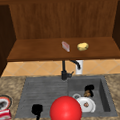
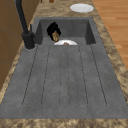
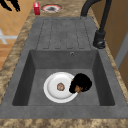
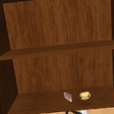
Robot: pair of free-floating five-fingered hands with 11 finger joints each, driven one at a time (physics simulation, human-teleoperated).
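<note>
- Right hand [image 1: 89, 89]: down in the sink basin [image 3: 37, 62], at its far side, just beside the white plate [image 3: 53, 87]; fingers curled round a small brown object [image 1: 87, 94], seen also in the left side view [image 2: 55, 35] and in the right side view [image 3: 78, 88]; overlaps the plate's far rim in the right side view.
- Small brown object: rounded, tan-brown, mostly covered by the hand; kind not discernible.
- White plate: flat on the basin floor, toward the near side; a small brownish morsel [image 3: 60, 86] at its middle.
- Left hand [image 1: 37, 109]: in the air in front of the worktop's near edge, on the left, well apart from the basin; whether fingers open or closed cannot be told.
- Red ball [image 1: 65, 110]: large, close to the front camera, between the two hands, overlapping the plate's left rim in the front view.
- Tap [image 1: 64, 70]: black, at the far edge between draining board and basin, spout curving right.
- Shelf [image 1: 33, 53]: wooden, above the sink; bears a small pink block [image 1: 66, 46] and, just to its right, a yellow rounded item [image 1: 82, 46].
- Worktop [image 1: 12, 85]: speckled stone; at the far left a dark-centred plate [image 1: 3, 103] with a red box [image 1: 4, 115] just near of it.
- Second white plate [image 2: 81, 7]: on the worktop right of the basin.
</note>
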